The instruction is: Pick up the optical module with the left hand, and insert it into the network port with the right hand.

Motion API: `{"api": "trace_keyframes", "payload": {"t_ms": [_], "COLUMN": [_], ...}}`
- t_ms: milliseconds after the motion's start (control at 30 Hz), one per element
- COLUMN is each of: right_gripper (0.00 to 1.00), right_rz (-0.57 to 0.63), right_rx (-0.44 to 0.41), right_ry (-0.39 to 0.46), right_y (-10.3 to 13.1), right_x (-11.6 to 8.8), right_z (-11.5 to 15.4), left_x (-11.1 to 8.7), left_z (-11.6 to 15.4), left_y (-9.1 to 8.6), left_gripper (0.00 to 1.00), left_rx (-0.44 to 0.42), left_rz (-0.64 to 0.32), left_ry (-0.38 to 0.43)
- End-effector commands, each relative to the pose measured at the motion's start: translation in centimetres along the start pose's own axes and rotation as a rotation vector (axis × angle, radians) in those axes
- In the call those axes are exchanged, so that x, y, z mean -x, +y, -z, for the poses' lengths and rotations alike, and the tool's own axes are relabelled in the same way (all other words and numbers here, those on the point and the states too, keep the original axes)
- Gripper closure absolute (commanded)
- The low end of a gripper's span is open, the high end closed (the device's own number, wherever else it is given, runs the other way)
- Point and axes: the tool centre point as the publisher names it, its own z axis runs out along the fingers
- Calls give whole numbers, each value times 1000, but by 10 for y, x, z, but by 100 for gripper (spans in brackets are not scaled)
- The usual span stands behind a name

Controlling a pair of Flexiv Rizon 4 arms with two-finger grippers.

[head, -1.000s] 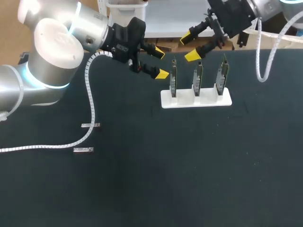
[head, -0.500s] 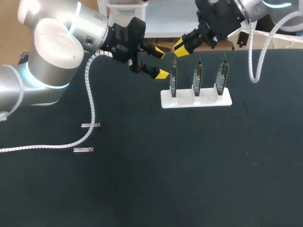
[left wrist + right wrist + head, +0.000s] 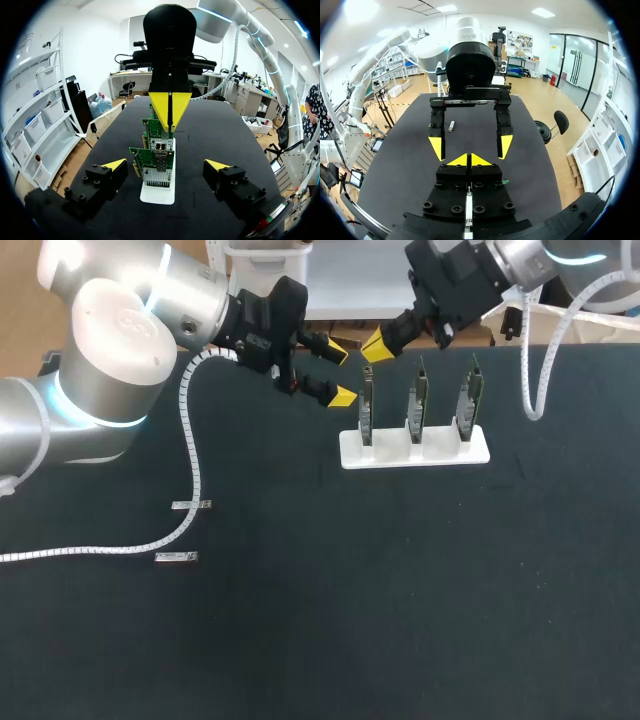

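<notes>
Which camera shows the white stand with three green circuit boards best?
Head view: the white stand and all three green circuit boards stand side by side. Left wrist view sees them end-on, overlapping. Right wrist view shows no stand.

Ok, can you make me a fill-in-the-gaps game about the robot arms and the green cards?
The white stand holds ___ green cards. Open or shut: the left gripper is ___. Open or shut: the right gripper is ___. Near the white cable, ___ metal modules lie on the table.
Missing words: three, open, shut, two.
</notes>
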Motion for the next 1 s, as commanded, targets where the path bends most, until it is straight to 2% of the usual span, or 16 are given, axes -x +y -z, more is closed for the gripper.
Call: {"api": "trace_keyframes", "payload": {"t_ms": [33,1000], "right_gripper": [100,100], "right_rz": [-1,-8], "right_rx": [6,9], "right_ry": [-3,36], "right_y": [-3,-11], "right_x": [-2,-12], "right_z": [-3,-11], "left_x": [1,1], "left_z": [-1,-1], "left_y": [1,1], "left_gripper": [0,0], "left_rx": [-2,-2], "left_rz": [2,2], "left_ry": [6,6]}}
